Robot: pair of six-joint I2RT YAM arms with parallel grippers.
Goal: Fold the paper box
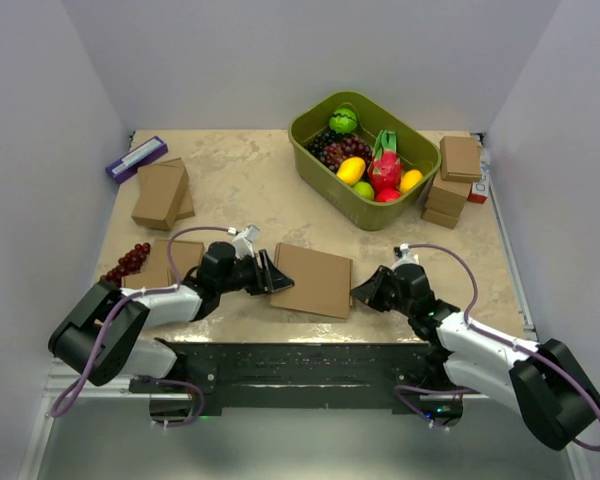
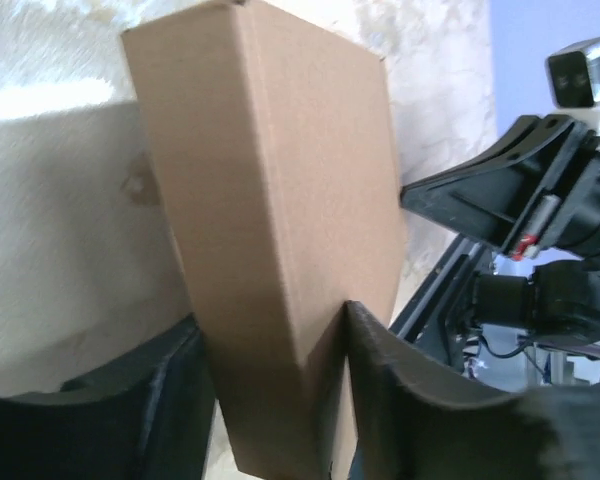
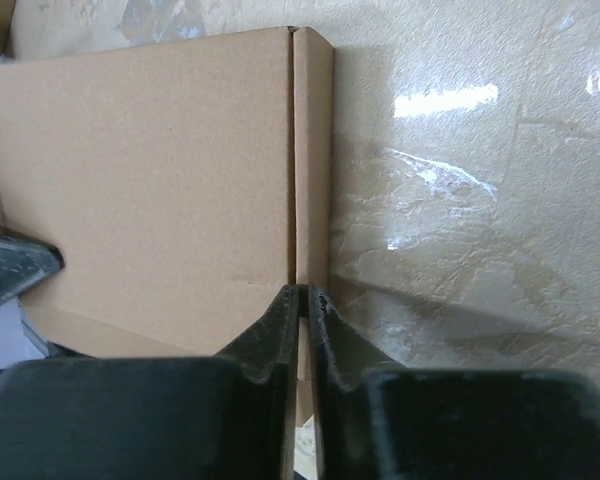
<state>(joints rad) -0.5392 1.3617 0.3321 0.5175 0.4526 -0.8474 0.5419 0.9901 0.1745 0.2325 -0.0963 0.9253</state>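
Observation:
The paper box (image 1: 312,280) lies folded flat and closed in the middle of the table near the arms, a plain brown slab. My left gripper (image 1: 271,274) is at its left end. In the left wrist view the box (image 2: 280,200) runs between the two dark fingers (image 2: 400,400), which are still closing on its sides. My right gripper (image 1: 362,291) is at the box's right edge. In the right wrist view its fingertips (image 3: 318,300) are almost together, resting at the seam between the lid (image 3: 150,170) and the narrow side strip, with nothing clearly held.
An olive-green tub (image 1: 365,205) of toy fruit stands at the back right. Small brown boxes are stacked at the far right (image 1: 458,165) and back left (image 1: 162,193). A purple box (image 1: 135,158) and a bunch of grapes (image 1: 126,262) lie at the left.

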